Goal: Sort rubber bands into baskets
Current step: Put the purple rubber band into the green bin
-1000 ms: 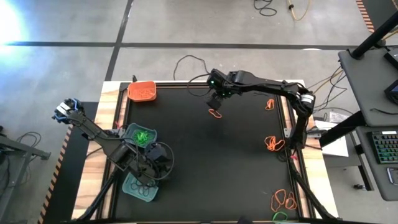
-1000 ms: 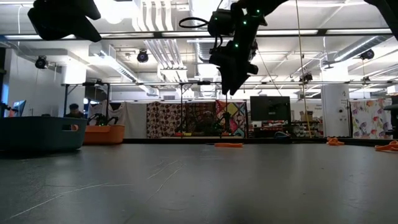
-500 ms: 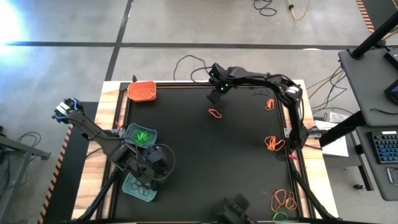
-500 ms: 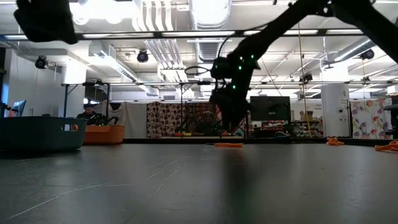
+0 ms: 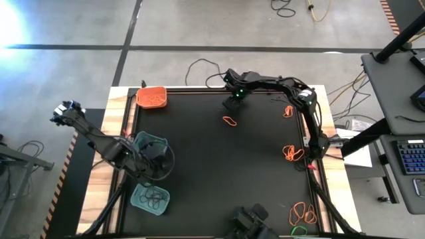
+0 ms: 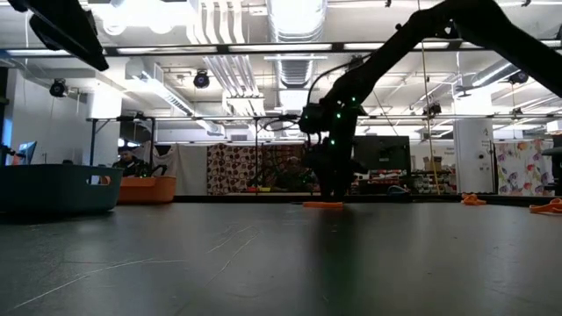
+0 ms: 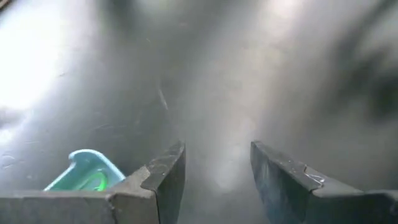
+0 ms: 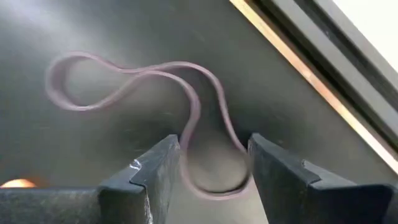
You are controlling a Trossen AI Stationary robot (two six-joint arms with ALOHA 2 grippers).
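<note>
- Two claws are working at this bench [image 5: 219,166], and the right claw [image 8: 214,165] is reaching to the far side, low over one purple rubber band [image 5: 230,121].
- Its fingers [image 8: 155,168] are standing partly open with nothing pinched between them.
- One end of the band's loop [image 8: 214,186] is lying right between those fingers, and the rest of the loop is curling away in front of them, flat on the bench.
- I am guessing the band is very light, thin and floppy, so it could stretch, bend or slip out of a loose pinch.
- I think the best place to pinch is that near end of the loop, with the fingertips pressing right down at the black mat.
- The left claw [image 7: 214,180] is hanging partly open and empty near the left edge, by a teal basket [image 5: 151,145].
- A second teal basket [image 5: 150,197] is sitting closer to the front, with dark bands in it.
- The orange basket [image 5: 152,97] is sitting at the far left corner, well apart from the band.
- Orange bands [image 5: 292,154] are lying along the right side, not yet sorted.
</note>
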